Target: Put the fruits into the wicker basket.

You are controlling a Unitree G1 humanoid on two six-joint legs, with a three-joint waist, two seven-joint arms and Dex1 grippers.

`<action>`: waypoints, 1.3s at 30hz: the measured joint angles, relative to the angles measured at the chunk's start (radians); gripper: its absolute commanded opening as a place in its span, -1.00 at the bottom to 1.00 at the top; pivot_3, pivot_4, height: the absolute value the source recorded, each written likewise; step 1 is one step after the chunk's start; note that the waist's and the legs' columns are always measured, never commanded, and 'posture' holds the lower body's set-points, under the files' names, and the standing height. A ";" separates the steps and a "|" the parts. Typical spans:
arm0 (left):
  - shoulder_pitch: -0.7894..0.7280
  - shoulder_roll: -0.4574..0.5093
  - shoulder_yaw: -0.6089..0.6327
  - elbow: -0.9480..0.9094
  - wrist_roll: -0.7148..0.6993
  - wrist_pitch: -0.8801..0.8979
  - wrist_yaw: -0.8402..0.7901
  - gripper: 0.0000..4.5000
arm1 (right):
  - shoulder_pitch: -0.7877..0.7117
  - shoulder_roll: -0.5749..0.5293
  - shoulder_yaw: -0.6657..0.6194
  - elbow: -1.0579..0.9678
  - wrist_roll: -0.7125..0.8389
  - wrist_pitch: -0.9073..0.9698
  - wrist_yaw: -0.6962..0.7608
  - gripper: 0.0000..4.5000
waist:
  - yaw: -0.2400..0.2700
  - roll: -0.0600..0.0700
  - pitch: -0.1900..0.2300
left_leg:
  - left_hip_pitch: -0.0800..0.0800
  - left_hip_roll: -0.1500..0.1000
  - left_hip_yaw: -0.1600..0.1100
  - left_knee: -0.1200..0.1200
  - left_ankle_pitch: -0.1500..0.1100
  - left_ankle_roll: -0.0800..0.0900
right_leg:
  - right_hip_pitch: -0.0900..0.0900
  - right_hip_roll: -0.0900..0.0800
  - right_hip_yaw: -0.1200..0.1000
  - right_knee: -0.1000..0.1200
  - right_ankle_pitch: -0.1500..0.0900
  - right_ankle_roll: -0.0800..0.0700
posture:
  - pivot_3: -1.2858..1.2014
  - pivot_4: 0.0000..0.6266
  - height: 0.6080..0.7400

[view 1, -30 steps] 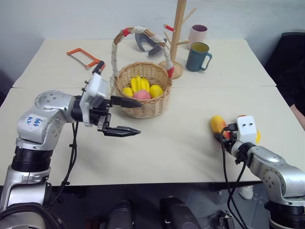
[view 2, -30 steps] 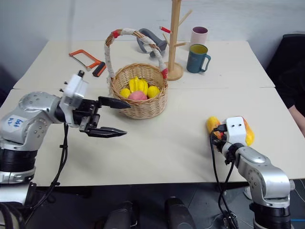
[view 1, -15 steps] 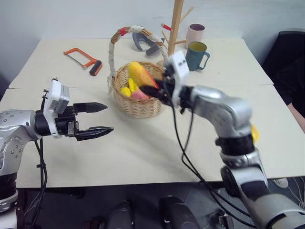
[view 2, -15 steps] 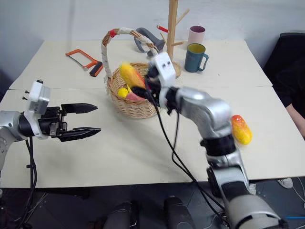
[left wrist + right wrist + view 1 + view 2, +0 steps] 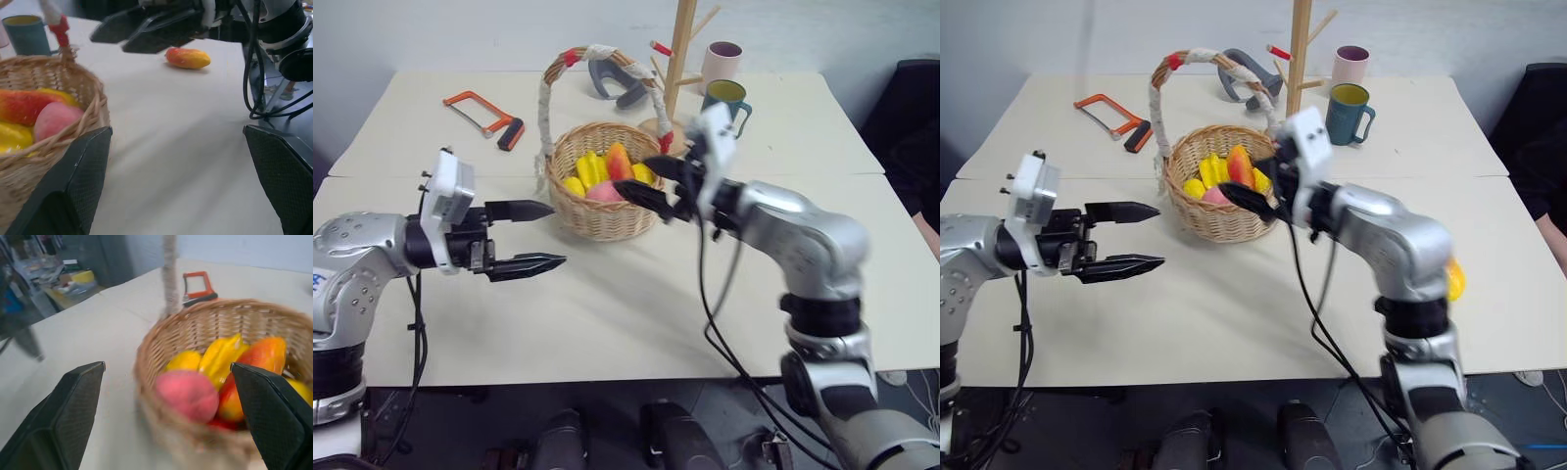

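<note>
fingers of both grippers stand wide and hold nothing: the left gripper hangs left of the wicker basket, the right gripper at its right rim. two smooth oval fruits: one mango, yellow to red-orange, lies in the round woven basket among yellow bananas and one pink peach; the other mango lies on the table, well apart.

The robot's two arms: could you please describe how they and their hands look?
Both arms have rounded silver metal shells with black joints and loose black cables. Each hand, left hand and right hand, has two tapered black fingers and a white box on its wrist. The left arm bears blue handwriting.
</note>
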 measured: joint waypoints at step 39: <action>-0.050 -0.091 -0.096 0.096 0.083 -0.067 -0.031 1.00 | 0.332 -0.230 -0.099 0.019 0.052 -0.094 0.166 0.05 | -0.035 0.001 0.000 | 0.020 0.002 0.001 -0.003 0.004 -0.002 | 0.016 0.006 0.005 0.002 0.001 0.002 | 0.03 -0.52 1.00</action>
